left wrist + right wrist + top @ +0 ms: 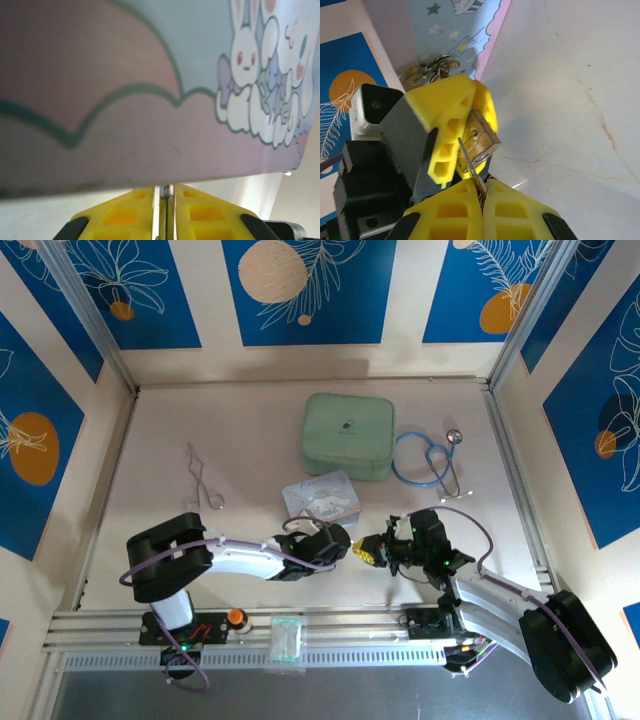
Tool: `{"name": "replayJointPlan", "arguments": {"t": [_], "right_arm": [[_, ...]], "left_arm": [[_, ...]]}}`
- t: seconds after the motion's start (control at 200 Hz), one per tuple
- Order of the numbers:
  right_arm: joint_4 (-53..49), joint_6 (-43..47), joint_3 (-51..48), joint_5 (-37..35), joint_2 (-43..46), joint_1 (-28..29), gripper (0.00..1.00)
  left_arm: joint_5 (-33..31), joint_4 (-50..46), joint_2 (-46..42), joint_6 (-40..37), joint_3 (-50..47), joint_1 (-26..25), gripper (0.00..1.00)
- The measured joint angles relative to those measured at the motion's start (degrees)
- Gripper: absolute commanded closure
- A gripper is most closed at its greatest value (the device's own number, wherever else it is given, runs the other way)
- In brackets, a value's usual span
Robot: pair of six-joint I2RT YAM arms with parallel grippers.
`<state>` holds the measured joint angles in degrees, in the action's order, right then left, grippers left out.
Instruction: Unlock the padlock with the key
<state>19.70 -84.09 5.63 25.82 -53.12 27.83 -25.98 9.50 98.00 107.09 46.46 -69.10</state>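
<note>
Status: holding padlock (482, 142) w/ left gripper (165, 197), nearly closed on it; pinching key (466, 159) w/ right gripper (482, 187), closed tight, blade just beside padlock, near tin (150, 100).

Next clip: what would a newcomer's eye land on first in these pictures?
Front and centre, the two yellow-fingered grippers sit tip to tip. The left gripper holds the brass padlock, and the right gripper pinches the key with its blade against the lock. Just behind them is a pastel cartoon tin, with a green case and a blue stethoscope farther back.
</note>
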Motion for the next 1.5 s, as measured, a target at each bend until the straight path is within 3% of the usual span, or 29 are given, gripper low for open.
{"name": "replayJointPlan", "arguments": {"t": [0.48,1.216,1.501], "right_arm": [[5.4,-1.1,2.6,5.0,-6.3,-1.3,1.00],[15.5,-1.5,5.7,9.3,-21.7,-2.4,1.00],[17.0,-1.5,5.6,9.8,-22.2,-2.7,1.00]], "left_arm": [[-1.6,-6.3,0.9,3.7,3.4,3.0,1.00],[-3.1,1.0,0.1,5.1,-0.3,3.4,1.00],[-3.1,1.7,-0.4,4.9,-0.9,4.3,1.00]]}}
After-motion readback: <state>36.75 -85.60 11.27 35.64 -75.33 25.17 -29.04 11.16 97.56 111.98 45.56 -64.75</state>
